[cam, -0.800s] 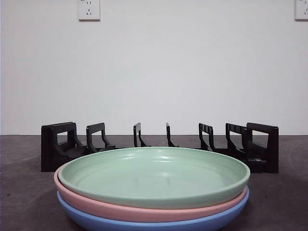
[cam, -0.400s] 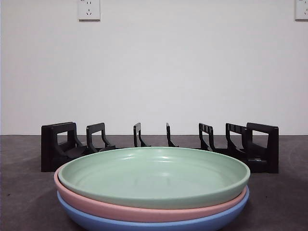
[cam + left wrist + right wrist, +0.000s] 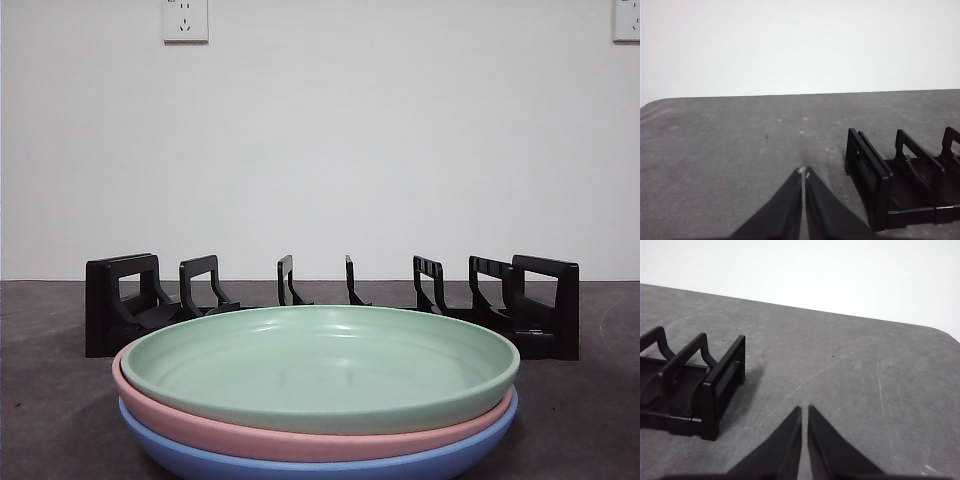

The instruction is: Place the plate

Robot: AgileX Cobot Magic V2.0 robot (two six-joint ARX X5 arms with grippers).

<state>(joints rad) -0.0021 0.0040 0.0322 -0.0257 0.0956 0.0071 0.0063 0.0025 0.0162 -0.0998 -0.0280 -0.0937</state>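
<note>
A stack of three plates stands near in the front view: a green plate (image 3: 320, 365) on top, a pink plate (image 3: 250, 437) under it, a blue plate (image 3: 330, 466) at the bottom. Behind them stands a black slotted dish rack (image 3: 120, 300), with no plate in it. My left gripper (image 3: 804, 173) is shut and empty above the bare table, beside one end of the rack (image 3: 875, 185). My right gripper (image 3: 804, 411) is shut and empty beside the rack's other end (image 3: 715, 390). Neither gripper shows in the front view.
The grey table (image 3: 50, 400) runs to a white wall with two sockets (image 3: 185, 20). The table's rounded corners show in the left wrist view (image 3: 655, 102) and in the right wrist view (image 3: 940, 332).
</note>
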